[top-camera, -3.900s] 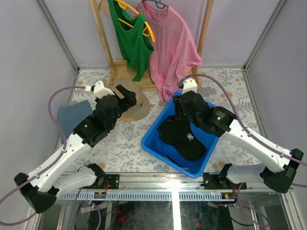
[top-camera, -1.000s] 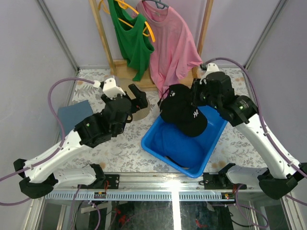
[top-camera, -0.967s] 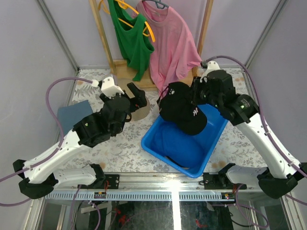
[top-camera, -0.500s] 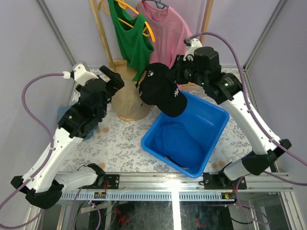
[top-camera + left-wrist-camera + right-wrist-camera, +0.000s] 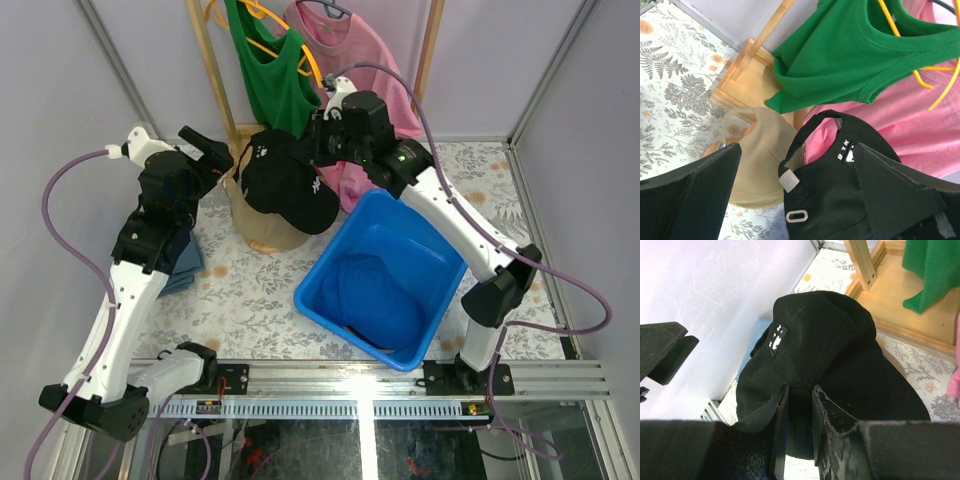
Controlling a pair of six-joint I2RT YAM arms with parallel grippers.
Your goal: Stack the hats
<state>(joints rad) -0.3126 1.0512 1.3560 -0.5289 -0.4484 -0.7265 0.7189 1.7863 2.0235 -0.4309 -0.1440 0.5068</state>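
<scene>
From above, you see the right gripper [image 5: 318,160] reaching across to the far side of the bench [image 5: 250,300], its jaws clamped on the black cap [image 5: 288,185]. That cap hangs over the tan cap [image 5: 262,222], which sits at the far side of the bench below the green top [image 5: 270,70] and the pink shirt [image 5: 365,90]. You cannot tell whether the two caps touch. The left gripper [image 5: 213,155] is raised just left of the black cap, its jaws spread wide and holding nothing. A royal blue cap [image 5: 375,300] lies in the blue bin [image 5: 440,290], and the grey-blue cloth [image 5: 185,265] lies on the bench under the left arm.

In the left wrist view, your jaws stand wide apart and empty. Between them the black cap [image 5: 840,200] shows its rear, with the strap and a metal buckle [image 5: 797,216]. The tan cap [image 5: 757,160] is just beside it on the left.

In the right wrist view, your jaws are narrow, pinching a fold of the black cap [image 5: 825,350] at its near edge. The crown bulges beyond them. The left gripper's fingers [image 5: 662,350] show at the left edge, apart from the cap.
</scene>
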